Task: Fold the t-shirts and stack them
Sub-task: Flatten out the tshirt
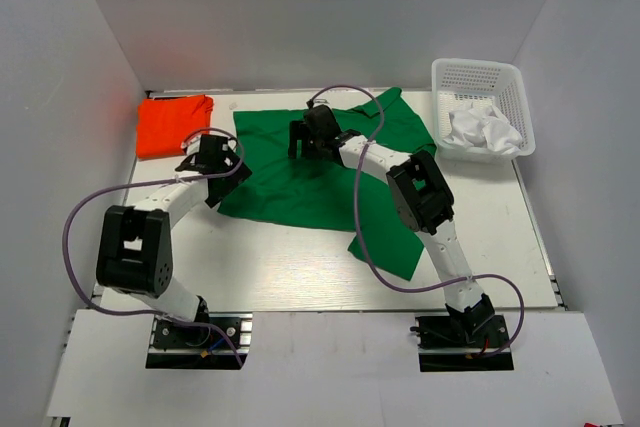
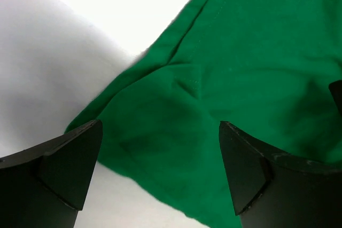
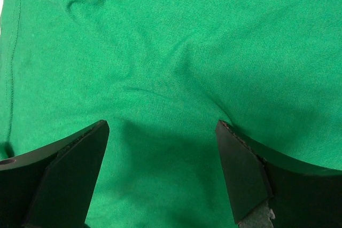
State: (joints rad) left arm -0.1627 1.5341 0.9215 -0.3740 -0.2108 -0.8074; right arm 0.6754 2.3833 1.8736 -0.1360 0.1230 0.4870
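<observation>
While both arms reached out from their mounts at the near edge of the table (image 1: 290,272), a bright green t-shirt (image 1: 300,192) lay spread across the middle of the white surface, one flap trailing toward the near right. The plain, soft cloth was rumpled, with shallow creases running through it and a stitched hem along its border.

The left gripper (image 2: 159,132) hung over the shirt's left margin with its jaws wide apart and nothing between them. In the left wrist view a turned-up corner of green cloth sat below the black fingers (image 2: 64,164), with bare table beside it.

Farther in, the right gripper (image 3: 161,132) was down over the upper middle of the same shirt, its jaws also wide and closed on nothing. Green filled the right wrist view, and faint wrinkles ran toward one finger. Whether the tips touched the fabric could not be told.

Loose purple cables (image 1: 70,237) looped from each arm.

At the far left of the table, an orange-red t-shirt (image 1: 172,124) lay folded into a compact, roughly square bundle, just apart from the green one.

At the far right, a white plastic mesh basket (image 1: 475,77) stood beside the green shirt's sleeve and held a crumpled white cloth (image 1: 482,129).

Plain pale walls (image 1: 300,7) enclosed the table on the left, right and far sides.
</observation>
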